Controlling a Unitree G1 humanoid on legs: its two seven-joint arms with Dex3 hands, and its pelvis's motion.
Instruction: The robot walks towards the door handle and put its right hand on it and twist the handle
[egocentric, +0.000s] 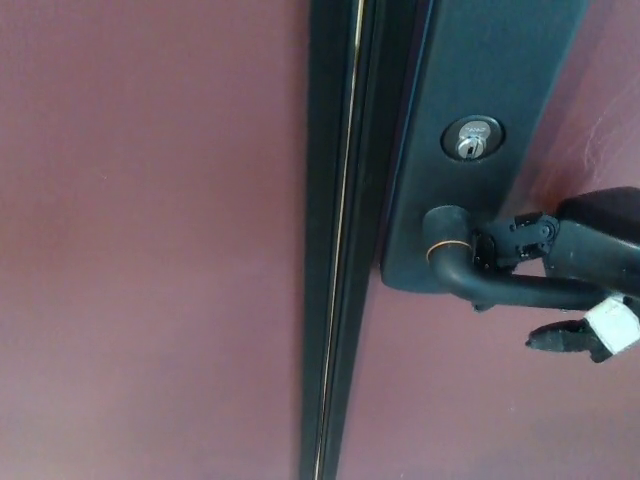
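Note:
A dark lever door handle (500, 287) sticks out to the right from a dark metal plate (480, 110) on a reddish-brown door. A silver keyhole (472, 139) sits in the plate above the lever. My right hand (570, 270) comes in from the right edge and is wrapped on the lever: its upper fingers (515, 240) lie over the top near the pivot, and the thumb (565, 338) hangs just below the bar. My left hand does not show.
A dark vertical door jamb with a thin brass strip (335, 240) runs top to bottom left of the plate. A plain reddish-brown panel (150, 240) fills the left half.

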